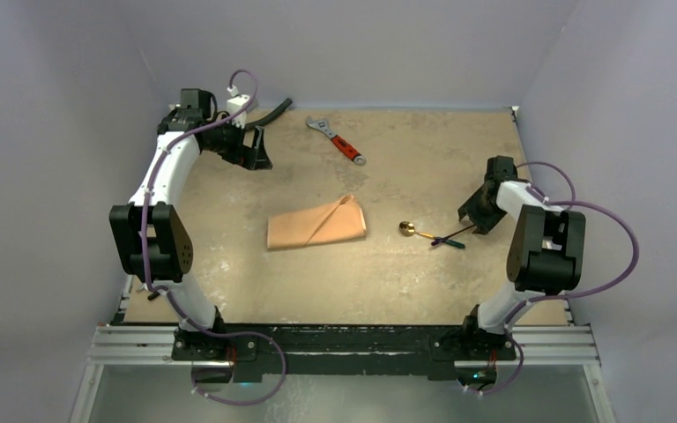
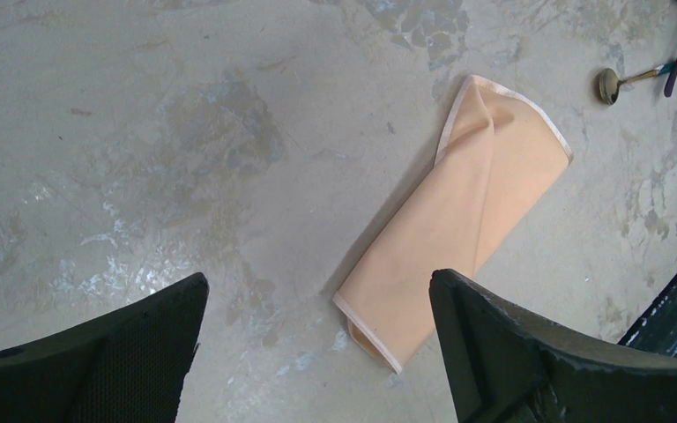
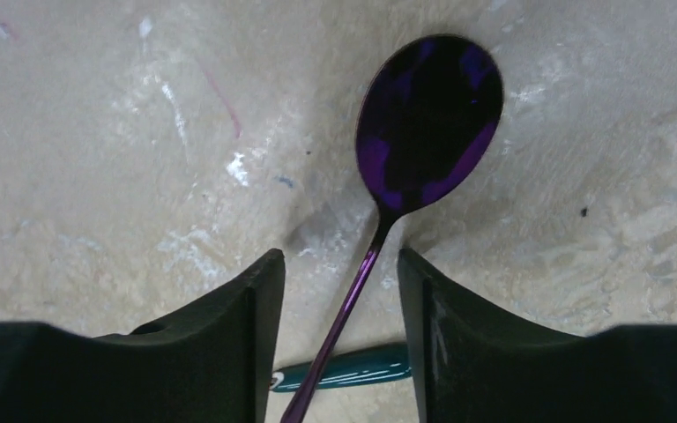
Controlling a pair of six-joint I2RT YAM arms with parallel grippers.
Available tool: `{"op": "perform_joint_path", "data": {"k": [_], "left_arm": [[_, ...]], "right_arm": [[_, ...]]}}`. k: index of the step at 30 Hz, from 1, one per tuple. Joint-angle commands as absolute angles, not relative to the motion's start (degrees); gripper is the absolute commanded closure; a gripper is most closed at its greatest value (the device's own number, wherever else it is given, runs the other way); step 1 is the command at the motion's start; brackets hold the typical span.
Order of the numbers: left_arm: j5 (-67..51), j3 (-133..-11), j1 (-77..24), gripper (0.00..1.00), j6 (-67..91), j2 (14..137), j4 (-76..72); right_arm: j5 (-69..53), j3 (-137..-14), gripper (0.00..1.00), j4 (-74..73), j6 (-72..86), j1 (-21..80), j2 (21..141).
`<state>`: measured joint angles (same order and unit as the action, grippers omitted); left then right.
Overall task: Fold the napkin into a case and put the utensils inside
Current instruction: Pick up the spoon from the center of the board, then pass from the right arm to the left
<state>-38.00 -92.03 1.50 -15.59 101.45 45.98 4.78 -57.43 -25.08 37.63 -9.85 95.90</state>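
The napkin (image 1: 316,226) is lying folded near the middle of the table (image 1: 423,159) as a flat, layered peach-orange oblong, its long side running left to right. One flap is slanting across it towards the right end. Nothing is resting on it or touching it.

The utensils are lying on the bare table to the napkin's right, apart from the cloth. The gold-bowled spoon (image 1: 405,229) is sitting nearest, its bowl towards the napkin and its teal handle pointing away to the right. The purple spoon (image 3: 429,119) is lying across that teal handle, its shiny dark bowl facing up in the right wrist view.

The right hand (image 3: 339,264) is hanging low over the purple spoon. Its two fingers are standing apart on either side of the thin handle, with table showing through the gap on each side, so they are not clamping it.

The left hand (image 2: 317,280) is hovering over the far left part of the table, a short way from the napkin. Its fingers are spread wide and holding nothing.

A red-handled wrench (image 1: 337,141) is lying near the far edge, and a curved black hose (image 1: 264,113) is lying in the far left corner.
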Motion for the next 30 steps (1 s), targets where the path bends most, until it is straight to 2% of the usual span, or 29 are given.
{"op": "perform_joint_path", "data": {"k": [1,4,8,16,20,25,30], "left_arm": [[-39.4,-94.3,1.8,0.02,-17.3,100.7,47.4],[-39.5,-94.8,1.8,0.02,-18.4,100.5,48.0],[-41.1,-94.9,1.8,0.02,-20.3,99.5,47.9],[-44.9,-99.2,0.4,0.01,-26.0,99.5,53.0],[-47.5,-99.8,-4.9,0.02,-25.2,97.8,53.6],[-47.1,-91.3,-15.0,0.02,-16.9,92.0,45.3],[-46.8,-86.9,-19.6,0.02,-7.2,90.3,39.2]], "right_arm": [[6.0,-56.2,0.55,-20.9,39.6,-10.6,98.0],[3.7,-55.7,0.77,-19.5,40.1,-10.7,98.2],[0.8,-53.4,1.00,-17.7,40.6,-10.7,97.0],[-6.3,-50.5,1.00,-13.7,45.7,-7.1,86.9],[-7.6,-55.0,1.00,-13.0,52.2,2.4,81.9],[-6.0,-60.7,1.00,-8.5,60.9,14.1,80.5],[-3.8,-63.7,1.00,-1.0,68.3,22.0,80.3]]}}
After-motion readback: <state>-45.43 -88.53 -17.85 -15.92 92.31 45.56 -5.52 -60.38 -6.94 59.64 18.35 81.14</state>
